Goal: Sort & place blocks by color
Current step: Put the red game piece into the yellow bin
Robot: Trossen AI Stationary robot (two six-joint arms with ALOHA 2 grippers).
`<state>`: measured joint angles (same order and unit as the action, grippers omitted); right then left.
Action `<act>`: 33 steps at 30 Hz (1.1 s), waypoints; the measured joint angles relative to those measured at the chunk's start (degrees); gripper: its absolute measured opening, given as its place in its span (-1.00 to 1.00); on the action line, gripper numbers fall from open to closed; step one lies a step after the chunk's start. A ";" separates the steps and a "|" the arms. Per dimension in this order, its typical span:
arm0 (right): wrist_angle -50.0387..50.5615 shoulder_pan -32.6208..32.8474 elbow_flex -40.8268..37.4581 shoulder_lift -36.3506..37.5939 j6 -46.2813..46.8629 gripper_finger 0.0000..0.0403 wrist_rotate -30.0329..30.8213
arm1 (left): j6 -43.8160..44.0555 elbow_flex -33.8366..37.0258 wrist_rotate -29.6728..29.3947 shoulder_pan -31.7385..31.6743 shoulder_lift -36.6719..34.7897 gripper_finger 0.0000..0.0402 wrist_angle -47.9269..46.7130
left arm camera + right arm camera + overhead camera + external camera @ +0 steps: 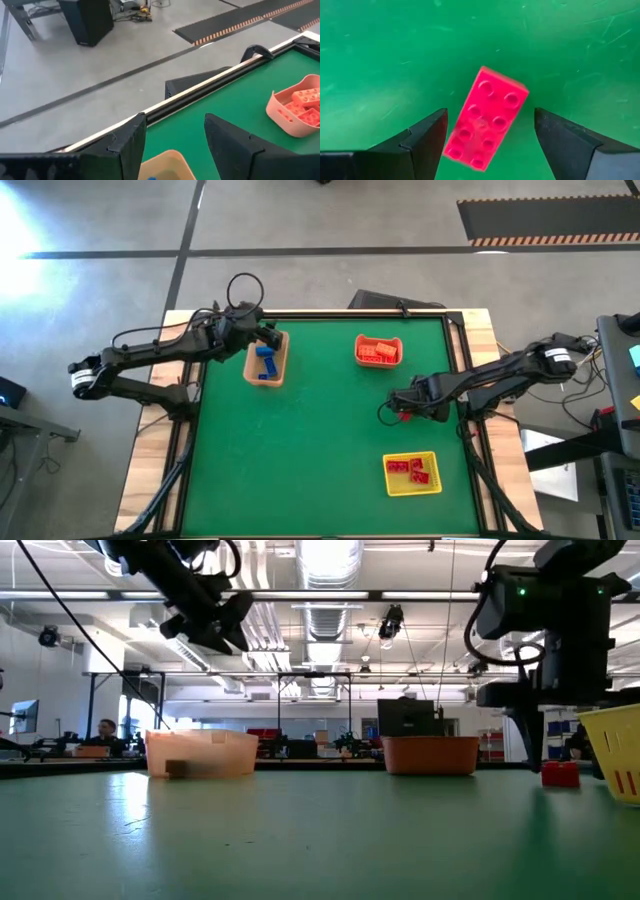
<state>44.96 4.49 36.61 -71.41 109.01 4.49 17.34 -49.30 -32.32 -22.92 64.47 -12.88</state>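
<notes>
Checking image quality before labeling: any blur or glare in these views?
Right wrist view: red block soft-edged between the open right gripper. Low view: tan bin smeared, ceiling lights blown out. High view: glare patch on the floor at top left. Left wrist view: left gripper open, dark.

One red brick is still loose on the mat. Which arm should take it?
The right. Its gripper hangs open directly over the red brick, fingers on either side, near the yellow bin holding the other reds. The left gripper is across the table, above the tan bin.
</notes>
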 joint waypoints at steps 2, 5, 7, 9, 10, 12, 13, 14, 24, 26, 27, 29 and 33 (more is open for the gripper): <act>-0.74 0.00 -0.25 -0.84 -0.37 0.36 0.00 | -0.19 0.00 -0.02 0.00 0.00 -0.08 0.55; -1.28 0.00 -0.25 -1.45 -0.67 0.25 0.00 | -0.21 0.02 -0.06 0.00 0.00 -0.08 0.87; -2.09 0.00 -0.25 -1.50 -0.79 0.13 -0.02 | -0.21 0.02 -0.08 0.00 0.00 -0.08 0.88; -2.57 0.00 -0.25 -1.50 -0.83 -0.02 0.00 | -0.22 0.02 -0.13 0.00 0.00 -0.08 0.87; -2.61 0.00 -0.25 -1.50 -0.86 -0.09 0.00 | -0.24 0.02 -0.14 0.00 0.00 -0.08 0.88; -2.53 0.00 -0.25 -1.50 -1.08 -0.25 0.00 | -0.21 0.02 -0.14 0.00 0.00 -0.08 0.87; -2.57 0.00 -0.23 -1.48 -1.11 -0.31 0.00 | -0.19 0.02 -0.14 0.00 0.00 -0.08 0.87; -2.57 0.00 -0.21 -1.46 -1.23 -0.37 0.00 | -0.15 0.02 -0.14 0.00 0.00 -0.08 0.87; -2.66 0.00 1.51 -1.26 -6.08 -0.35 -0.61 | 0.35 0.04 -0.07 0.06 0.00 -0.08 1.35; -1.60 -0.02 2.67 -1.13 -8.12 -0.32 -1.15 | 0.49 0.04 0.57 0.17 0.00 -0.08 2.02; -1.01 -0.02 3.33 -1.04 -9.27 -0.32 -1.59 | 0.85 0.04 0.91 0.24 0.00 -0.08 2.28; 0.53 -0.01 4.81 -1.04 -12.93 -0.32 -2.29 | 2.69 0.04 1.52 0.45 0.00 -0.08 2.27; 1.45 0.02 8.10 -1.02 -22.79 -0.33 -5.52 | 5.76 0.04 3.36 1.18 -0.04 -0.08 2.27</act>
<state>46.42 4.51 44.71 -72.42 86.22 -1.02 23.10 -49.25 -28.97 -21.73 64.43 -10.61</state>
